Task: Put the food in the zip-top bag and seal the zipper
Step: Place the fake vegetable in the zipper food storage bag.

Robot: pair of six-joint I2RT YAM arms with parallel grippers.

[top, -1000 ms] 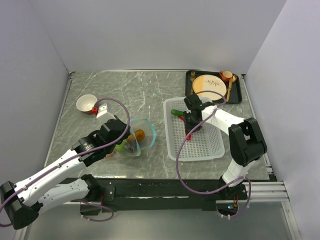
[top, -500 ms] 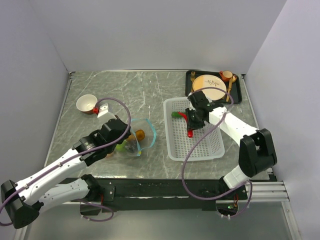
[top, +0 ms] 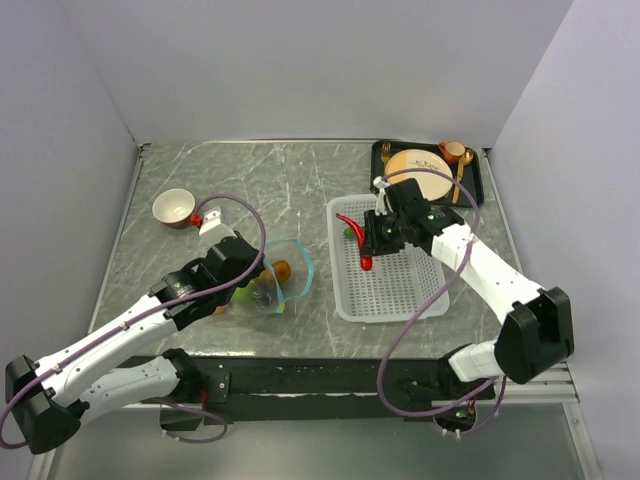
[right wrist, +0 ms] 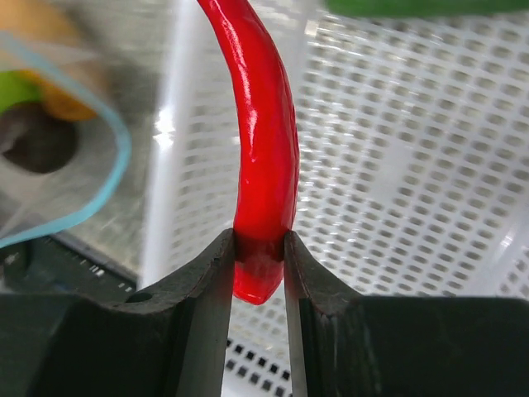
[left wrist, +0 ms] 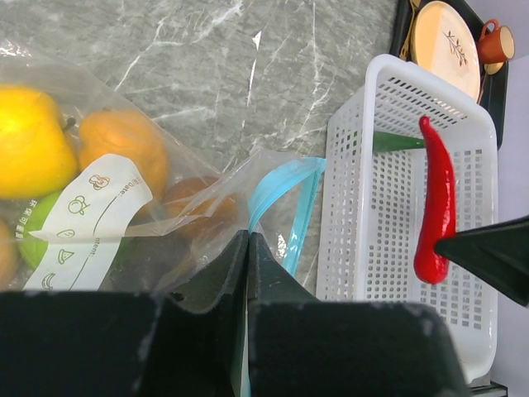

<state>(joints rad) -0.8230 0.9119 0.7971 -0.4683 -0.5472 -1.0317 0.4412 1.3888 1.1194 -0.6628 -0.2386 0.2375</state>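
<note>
The red pepper (right wrist: 264, 149) has risen off the basket (top: 400, 295) floor. Left claw (left wrist: 248, 241), pressed together, pinches the bag (left wrist: 207, 178) rim (fruit (left wrist: 29, 141) inside, zipper (left wrist: 285, 186) gaping) on the surface (top: 300, 180). Right claw (right wrist: 258, 256), narrowly spread, pinches the pepper's lower end over the basket.

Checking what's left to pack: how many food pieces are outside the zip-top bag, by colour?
Red pepper, held in the right gripper: 1
Green pepper, lying in the basket: 1
Total: 2
</note>
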